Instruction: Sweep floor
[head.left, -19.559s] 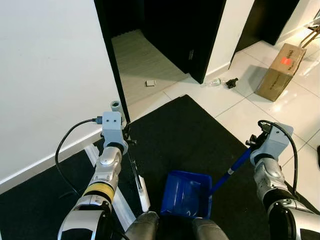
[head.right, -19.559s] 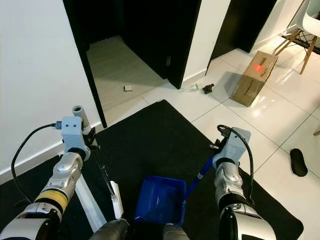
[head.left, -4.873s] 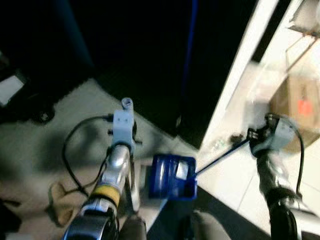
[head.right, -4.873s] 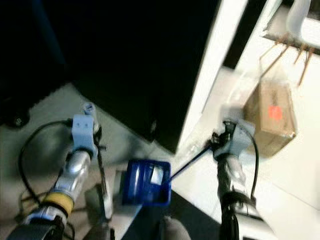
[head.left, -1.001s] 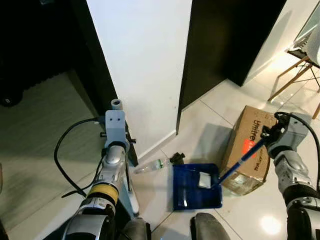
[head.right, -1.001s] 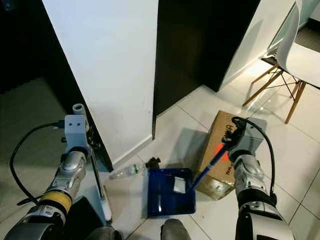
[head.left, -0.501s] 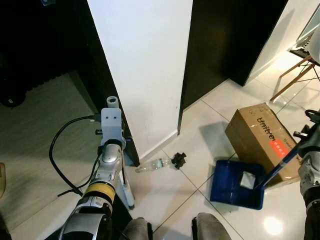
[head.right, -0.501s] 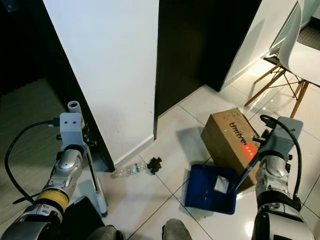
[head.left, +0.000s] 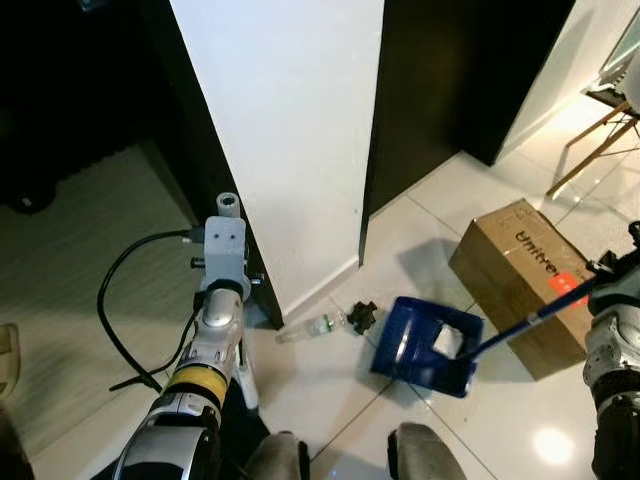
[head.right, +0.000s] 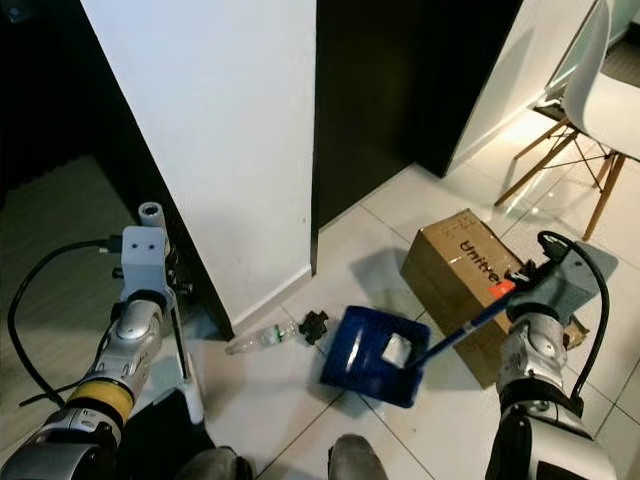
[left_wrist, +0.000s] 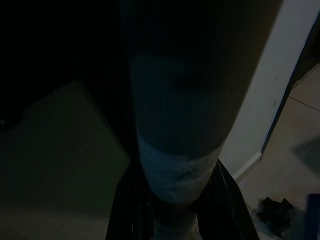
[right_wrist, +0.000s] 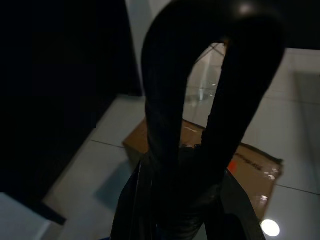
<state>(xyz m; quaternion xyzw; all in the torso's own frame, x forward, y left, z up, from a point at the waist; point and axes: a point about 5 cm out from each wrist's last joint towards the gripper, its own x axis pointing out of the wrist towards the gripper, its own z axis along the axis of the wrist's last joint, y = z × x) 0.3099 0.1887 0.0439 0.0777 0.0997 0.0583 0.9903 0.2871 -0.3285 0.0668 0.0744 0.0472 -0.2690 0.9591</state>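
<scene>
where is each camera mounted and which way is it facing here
Left eye view: on the head, looking down at the blue dustpan, plastic bottle and cardboard box; both silver arms show.
Right eye view: same head and scene, with a white chair.
Left wrist view: along the left gripper, shut on the broom handle.
Right wrist view: along the right gripper, shut on the dustpan handle.
Shared: the box appears in both eye views and the right wrist view.

We note a blue dustpan (head.left: 425, 343) tilted on the white tile floor (head.left: 330, 380), a small pale scrap (head.left: 445, 340) inside it, its blue handle (head.left: 525, 322) slanting up rightward. A broom's white shaft (head.right: 178, 345) stands upright beside the dark door frame.
</scene>
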